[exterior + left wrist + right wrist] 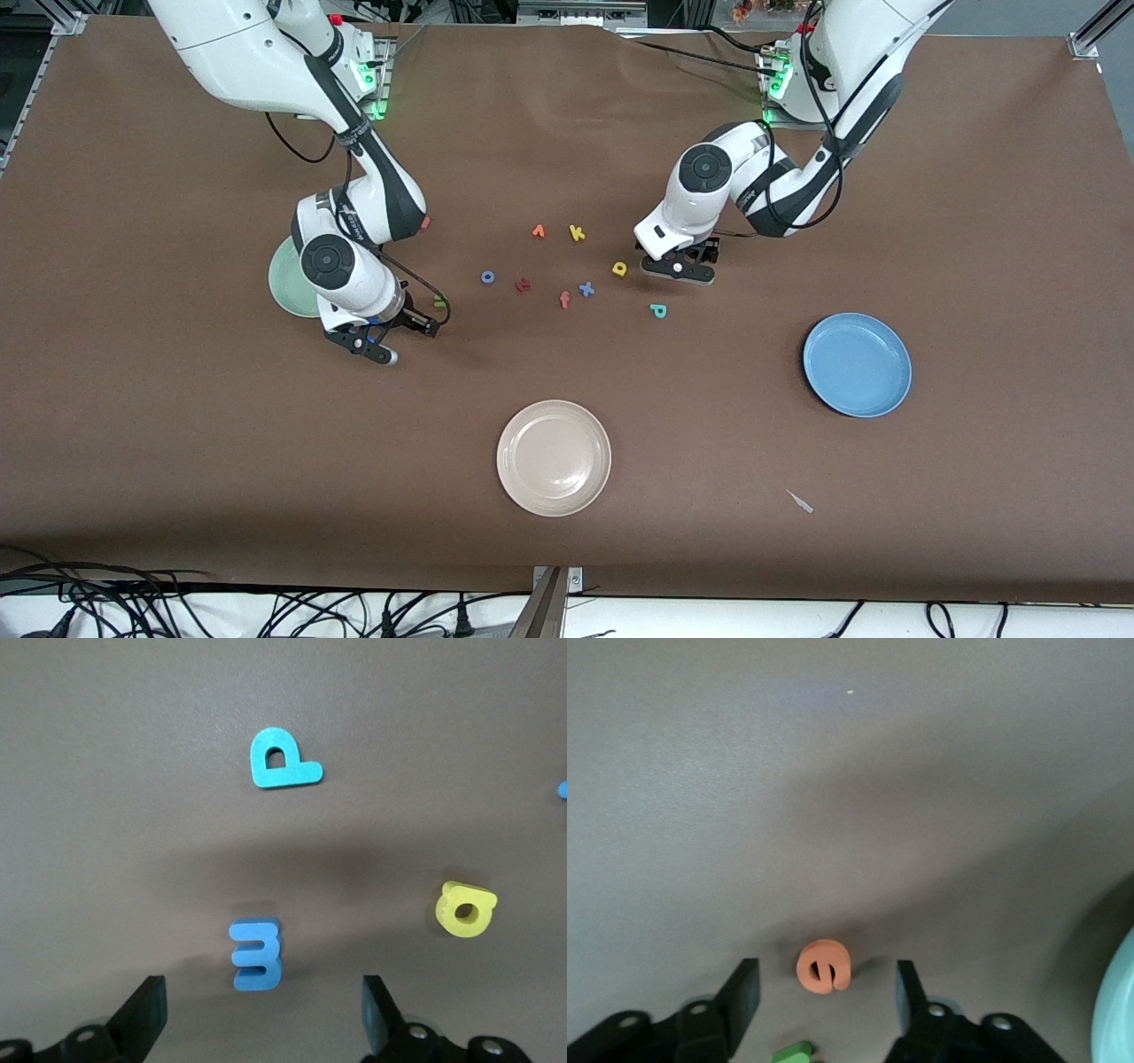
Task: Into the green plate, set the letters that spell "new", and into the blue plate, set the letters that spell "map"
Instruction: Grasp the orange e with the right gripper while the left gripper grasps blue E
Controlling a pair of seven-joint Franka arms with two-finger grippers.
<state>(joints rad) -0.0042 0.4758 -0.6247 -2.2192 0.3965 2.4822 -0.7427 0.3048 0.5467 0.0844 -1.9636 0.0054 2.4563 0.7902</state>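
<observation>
The beige plate (554, 457) lies nearest on the worktop, the blue plate (857, 364) farther back. My right end effector (826, 992) hangs low, fingers apart, straddling the orange e (823, 966) without touching, the green n (793, 1051) beside it, near the green plate (291, 279). My left end effector (264, 1010) gapes wide around the blue m (256, 953); teal p (283, 760) and yellow a (466, 909) lie nearby.

Brown-covered table (567, 532) under even overhead light; aluminium frame rails (1094, 31) at its corners; black cables (106, 602) trail along the white floor edge.
</observation>
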